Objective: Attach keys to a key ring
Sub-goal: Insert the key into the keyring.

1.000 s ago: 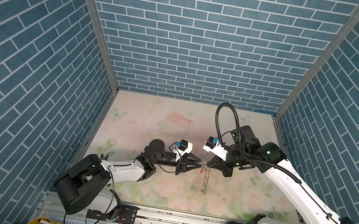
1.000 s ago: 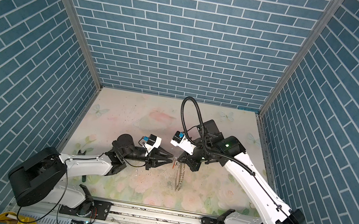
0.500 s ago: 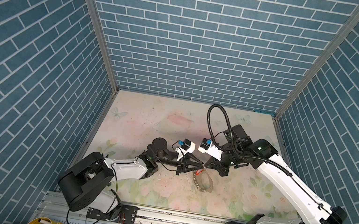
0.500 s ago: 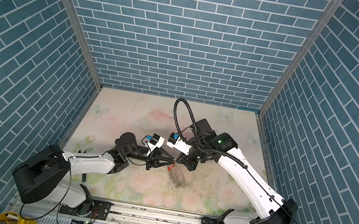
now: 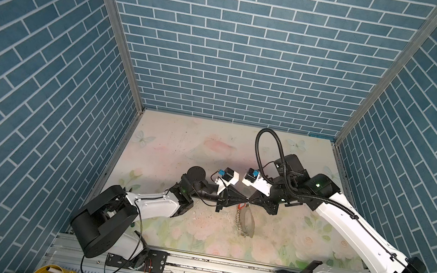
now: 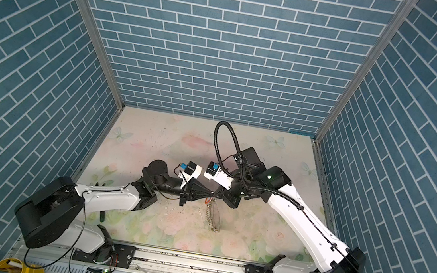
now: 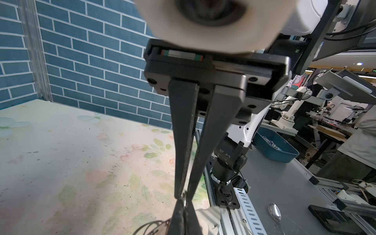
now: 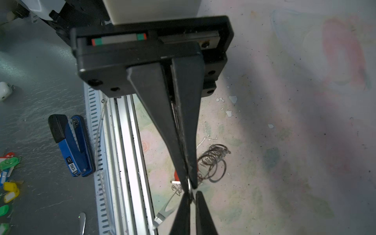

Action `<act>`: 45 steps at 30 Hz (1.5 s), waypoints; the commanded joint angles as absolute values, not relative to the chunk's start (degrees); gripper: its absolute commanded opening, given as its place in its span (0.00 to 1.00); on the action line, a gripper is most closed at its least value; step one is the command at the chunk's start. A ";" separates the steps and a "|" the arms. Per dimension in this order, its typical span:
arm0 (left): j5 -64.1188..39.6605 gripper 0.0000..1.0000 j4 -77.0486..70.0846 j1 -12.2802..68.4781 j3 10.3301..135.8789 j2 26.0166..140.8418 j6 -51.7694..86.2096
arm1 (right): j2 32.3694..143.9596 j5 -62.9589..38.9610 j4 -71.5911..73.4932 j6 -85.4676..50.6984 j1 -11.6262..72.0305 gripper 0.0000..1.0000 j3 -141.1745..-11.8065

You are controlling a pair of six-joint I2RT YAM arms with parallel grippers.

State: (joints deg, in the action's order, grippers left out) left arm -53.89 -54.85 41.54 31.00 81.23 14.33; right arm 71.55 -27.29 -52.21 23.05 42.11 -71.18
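Nearest on the table [image 5: 180, 143], the key ring [image 5: 240, 222] is seen at 6 o'clock of the meeting tips; whether it hangs or rests cannot be told. Just beyond it the orange-red key tag [image 5: 241, 206] is found under the tips. The left gripper [image 5: 244, 200], reached in from 9 o'clock, has its jaws closed. The right gripper [image 5: 250, 201], from 3 o'clock, has jaws drawn almost together; a grip cannot be told. A small silver loop [image 8: 189, 188] is seen between the tips

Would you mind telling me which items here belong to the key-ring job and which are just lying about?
Job:
- orange-red key tag
- key ring

Lying about:
- blue-and-black tool
- spoon
- blue bin
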 commanded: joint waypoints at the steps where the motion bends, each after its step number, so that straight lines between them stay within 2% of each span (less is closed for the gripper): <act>1: -51.49 0.00 -60.15 41.75 29.04 79.25 14.01 | 66.97 -31.11 -44.50 20.75 39.53 0.17 -66.47; 6: -49.70 0.00 -68.80 41.75 26.71 79.97 16.11 | 61.10 -38.04 -31.87 16.84 39.02 0.20 -57.85; 12: -49.04 0.00 -80.30 41.75 26.03 83.28 21.00 | 59.95 -42.07 -23.97 14.81 39.03 0.19 -52.12; 23: -50.03 0.00 -79.72 42.11 25.94 82.92 19.28 | 58.89 -41.55 -22.07 14.86 38.33 0.16 -49.76; 32: -50.91 0.00 -79.54 42.13 26.18 82.29 19.25 | 56.81 -43.96 -20.53 14.13 37.99 0.20 -48.51; 35: -51.24 0.00 -79.61 42.12 26.15 82.42 19.54 | 57.84 -45.07 -20.64 14.05 37.97 0.17 -49.11; 42: -51.54 0.00 -79.95 42.11 26.06 82.46 19.59 | 60.92 -45.94 -24.96 15.40 37.98 0.00 -52.05; 45: -51.63 0.00 -76.32 42.14 26.19 81.83 17.67 | 60.59 -43.58 -27.52 16.11 37.97 0.00 -53.43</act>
State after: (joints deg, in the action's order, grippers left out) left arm -50.68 -75.50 41.65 25.50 83.15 19.31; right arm 60.12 -44.40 -23.44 14.90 37.80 -50.59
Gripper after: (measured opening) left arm 0.049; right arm 0.047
